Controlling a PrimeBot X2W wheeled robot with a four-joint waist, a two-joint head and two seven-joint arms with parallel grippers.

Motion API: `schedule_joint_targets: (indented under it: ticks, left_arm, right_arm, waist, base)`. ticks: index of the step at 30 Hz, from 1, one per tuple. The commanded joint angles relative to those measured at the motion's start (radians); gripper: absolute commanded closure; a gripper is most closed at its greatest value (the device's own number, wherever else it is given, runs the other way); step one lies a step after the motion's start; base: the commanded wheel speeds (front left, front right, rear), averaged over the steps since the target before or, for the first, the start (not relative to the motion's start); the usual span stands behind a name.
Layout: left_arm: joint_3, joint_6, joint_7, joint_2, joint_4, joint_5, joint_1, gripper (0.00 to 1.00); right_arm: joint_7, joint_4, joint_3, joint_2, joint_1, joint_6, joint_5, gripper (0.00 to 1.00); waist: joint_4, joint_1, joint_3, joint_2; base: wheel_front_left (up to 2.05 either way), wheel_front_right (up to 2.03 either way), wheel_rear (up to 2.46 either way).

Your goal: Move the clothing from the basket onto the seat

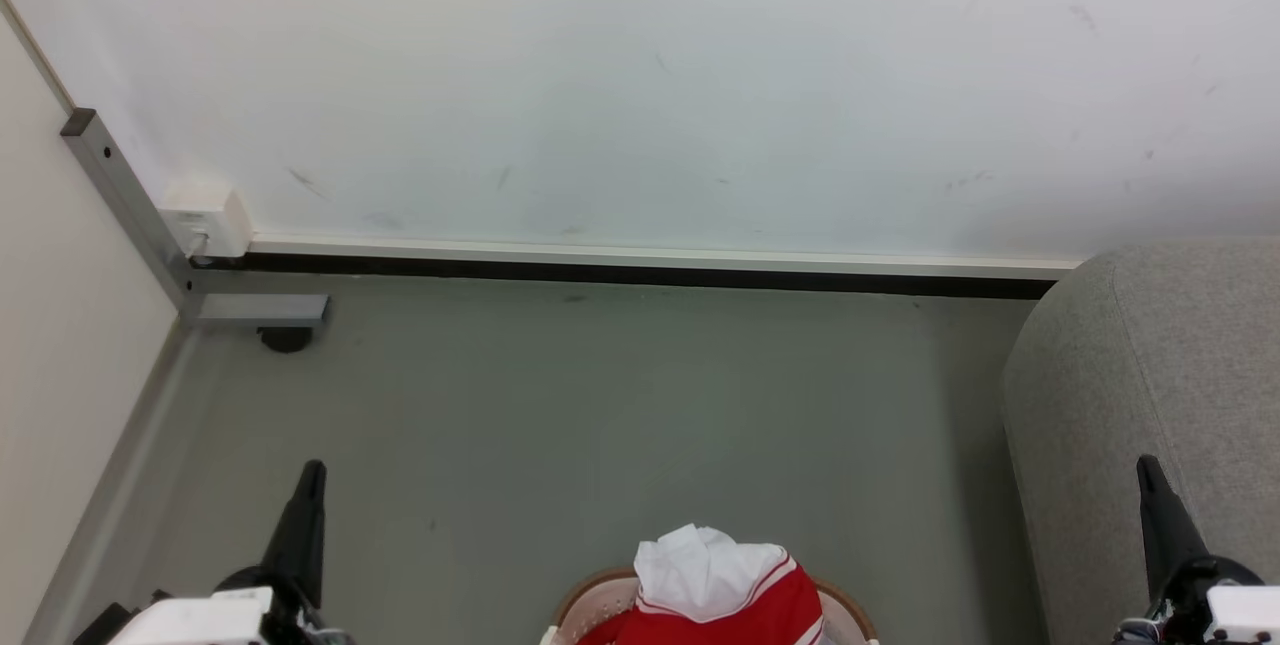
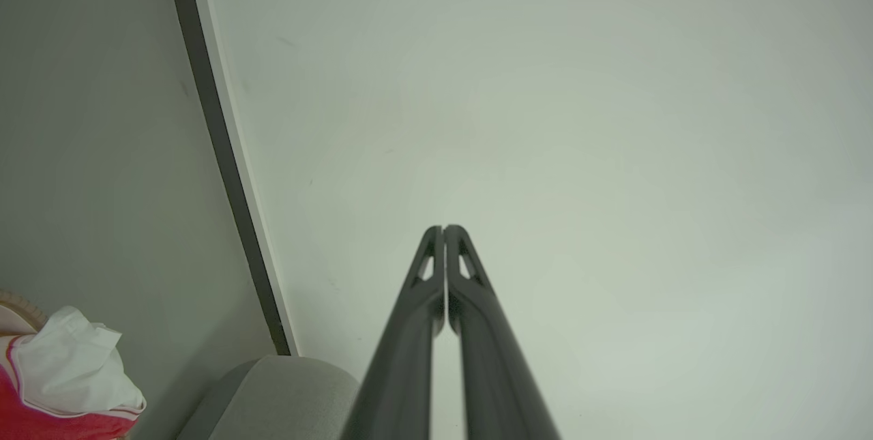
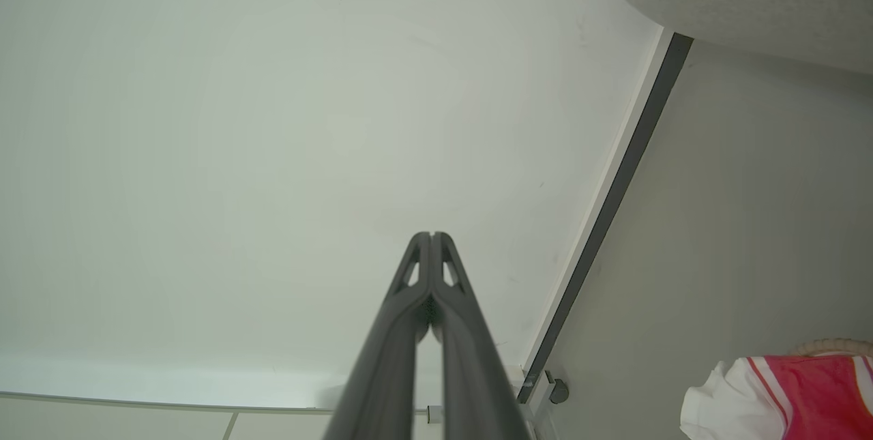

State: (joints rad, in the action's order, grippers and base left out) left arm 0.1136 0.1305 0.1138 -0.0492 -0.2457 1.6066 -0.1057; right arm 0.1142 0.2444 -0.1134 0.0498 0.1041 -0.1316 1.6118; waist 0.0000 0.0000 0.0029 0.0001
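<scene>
Two long dark grippers rise from the bottom corners of the head view, the left gripper [image 1: 312, 473] low on the left and the right gripper [image 1: 1148, 470] low on the right. Each has its fingers pressed flat together with nothing between them, and both wrist views show the same tight seam. Between them, at the bottom edge, the soft bright red fabric clothing [image 1: 715, 595] is heaped in the oval white plastic basket with a brown woven-look rim [image 1: 578, 603], its white hood part piled above that rim. The large light grey fabric-upholstered seat [image 1: 1150, 355] fills the right side; its rounded corner reaches back to the wall, and a strip of floor lies between its near edge and the basket. The dull grey-green floor [image 1: 600, 405] lies wide and bare from the basket to the scuffed white wall [image 1: 640, 75], where a pale skirting with a black strip [image 1: 640, 275] marks the edge. On the left, a grey metal frame bar [image 1: 120, 185] slants down beside a cream panel [image 1: 50, 325], ending in a short foot over a dark castor.
</scene>
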Motion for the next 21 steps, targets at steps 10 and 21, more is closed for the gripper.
schedule_joint_targets:
  ticks: [10,21]
  left_arm:
    - [-0.021,-0.01,-0.038,0.003,-0.019,-0.049,0.011,0.0]
    - [-0.061,-0.041,-0.085,-0.005,-0.003,-0.306,0.015,0.0]
  right_arm:
    - [-0.038,0.0,0.012,-0.002,-0.023,0.0,-0.101,0.0]
    - [-0.085,-0.053,0.051,0.004,-0.038,0.0,-0.41,0.0]
  waist:
    - [0.0,0.0,0.001,-0.0001]
    - [0.0,0.0,0.002,-0.0001]
  base:
    - [0.0,0.0,0.0]
    - [0.0,0.0,0.0]
